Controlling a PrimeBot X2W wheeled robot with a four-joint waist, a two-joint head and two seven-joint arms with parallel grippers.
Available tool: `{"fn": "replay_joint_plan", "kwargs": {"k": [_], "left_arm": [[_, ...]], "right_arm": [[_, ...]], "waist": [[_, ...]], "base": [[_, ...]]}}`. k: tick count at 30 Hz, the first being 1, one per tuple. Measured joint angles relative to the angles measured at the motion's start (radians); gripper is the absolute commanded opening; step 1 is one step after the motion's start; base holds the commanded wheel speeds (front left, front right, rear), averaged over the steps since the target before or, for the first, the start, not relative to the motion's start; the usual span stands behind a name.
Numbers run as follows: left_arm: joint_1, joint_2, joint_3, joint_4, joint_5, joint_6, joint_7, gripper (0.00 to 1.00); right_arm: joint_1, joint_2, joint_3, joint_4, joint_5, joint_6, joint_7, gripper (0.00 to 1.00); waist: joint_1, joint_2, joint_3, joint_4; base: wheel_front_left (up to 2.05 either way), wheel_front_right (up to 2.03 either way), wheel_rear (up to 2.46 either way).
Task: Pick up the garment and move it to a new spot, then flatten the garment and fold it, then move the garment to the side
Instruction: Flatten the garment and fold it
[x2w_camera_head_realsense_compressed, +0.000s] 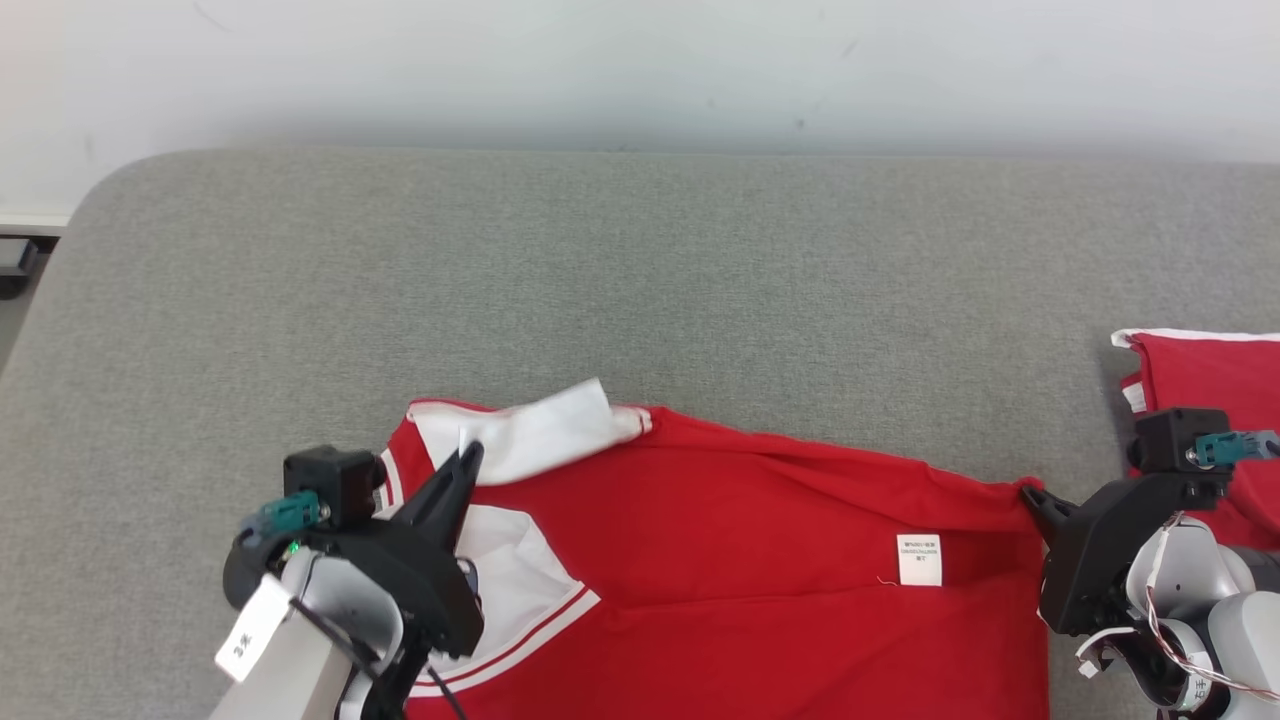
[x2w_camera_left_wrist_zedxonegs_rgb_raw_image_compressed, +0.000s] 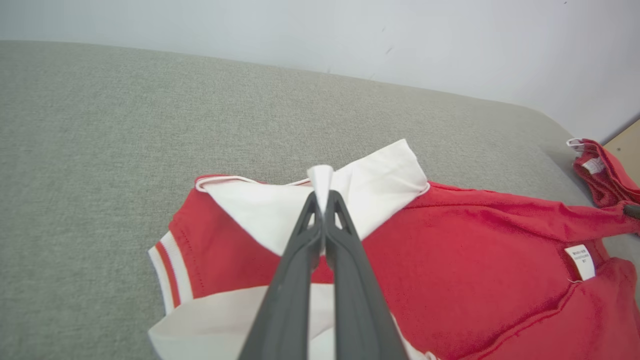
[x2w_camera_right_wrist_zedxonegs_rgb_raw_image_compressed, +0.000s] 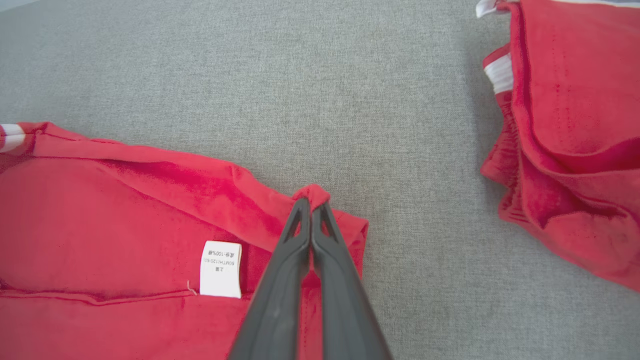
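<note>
The garment (x2w_camera_head_realsense_compressed: 740, 530) is a red shirt with white collar and white-striped trim, lying inside out on the grey surface with a white care label (x2w_camera_head_realsense_compressed: 919, 559) showing. My left gripper (x2w_camera_head_realsense_compressed: 468, 458) is shut on a pinch of its white fabric near the collar (x2w_camera_left_wrist_zedxonegs_rgb_raw_image_compressed: 321, 181). At the shirt's right corner my right gripper (x2w_camera_head_realsense_compressed: 1030, 492) is shut on a fold of the red hem (x2w_camera_right_wrist_zedxonegs_rgb_raw_image_compressed: 311, 194). The garment (x2w_camera_left_wrist_zedxonegs_rgb_raw_image_compressed: 475, 250) stretches between the two grippers, and its lower part runs out of the head view's bottom edge.
A second red garment (x2w_camera_head_realsense_compressed: 1210, 400) with white trim lies bunched at the right edge of the grey upholstered surface (x2w_camera_head_realsense_compressed: 640, 270), close to my right wrist; it also shows in the right wrist view (x2w_camera_right_wrist_zedxonegs_rgb_raw_image_compressed: 570, 140). A pale wall runs behind the surface.
</note>
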Motion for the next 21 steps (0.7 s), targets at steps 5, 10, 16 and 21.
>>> {"fn": "replay_joint_plan", "kwargs": {"k": [5, 10, 16, 21], "left_arm": [[0.062, 0.016, -0.004, -0.087, -0.027, 0.000, 0.018, 0.00], [0.110, 0.033, -0.002, -0.168, -0.034, 0.011, 0.041, 0.00], [0.148, 0.060, 0.034, -0.238, -0.052, 0.038, 0.060, 0.00], [0.180, 0.083, 0.049, -0.307, -0.062, 0.054, 0.094, 0.00]], "right_arm": [[0.007, -0.005, -0.001, -0.004, 0.000, -0.003, 0.011, 0.00], [0.015, -0.014, 0.004, -0.005, 0.000, -0.003, 0.024, 0.00], [0.013, -0.028, 0.008, -0.014, -0.004, -0.003, 0.024, 0.00], [-0.024, -0.050, -0.002, -0.018, -0.037, 0.000, -0.002, 0.00]], "waist": [[0.0000, 0.0000, -0.010, 0.018], [0.0001, 0.0000, -0.012, 0.034], [0.0002, 0.0000, -0.012, 0.046], [0.0001, 0.0000, -0.012, 0.053]], "base": [[0.00, 0.00, 0.00], [0.00, 0.00, 0.00], [0.00, 0.00, 0.00], [0.00, 0.00, 0.00]]}}
